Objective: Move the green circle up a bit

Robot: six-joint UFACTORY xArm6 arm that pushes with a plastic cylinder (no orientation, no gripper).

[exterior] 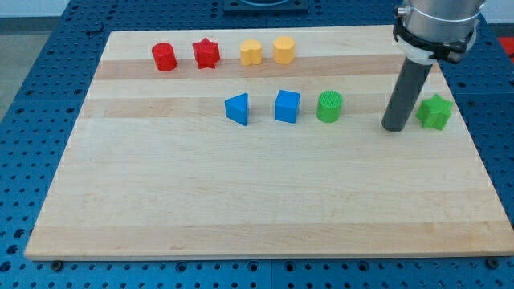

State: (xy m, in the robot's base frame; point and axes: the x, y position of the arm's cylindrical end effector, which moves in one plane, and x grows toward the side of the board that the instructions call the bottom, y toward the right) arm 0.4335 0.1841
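The green circle (329,106) stands on the wooden board (265,201), right of centre in the middle row. My tip (393,128) rests on the board to the circle's right, a block-width or more away from it, and just left of a green star (434,112). The dark rod rises from the tip toward the view's top right.
A blue triangle (238,109) and a blue cube (287,106) sit left of the green circle in the same row. Along the top row stand a red cylinder (164,57), a red star (206,54), a yellow heart-like block (250,53) and a yellow hexagon (283,50).
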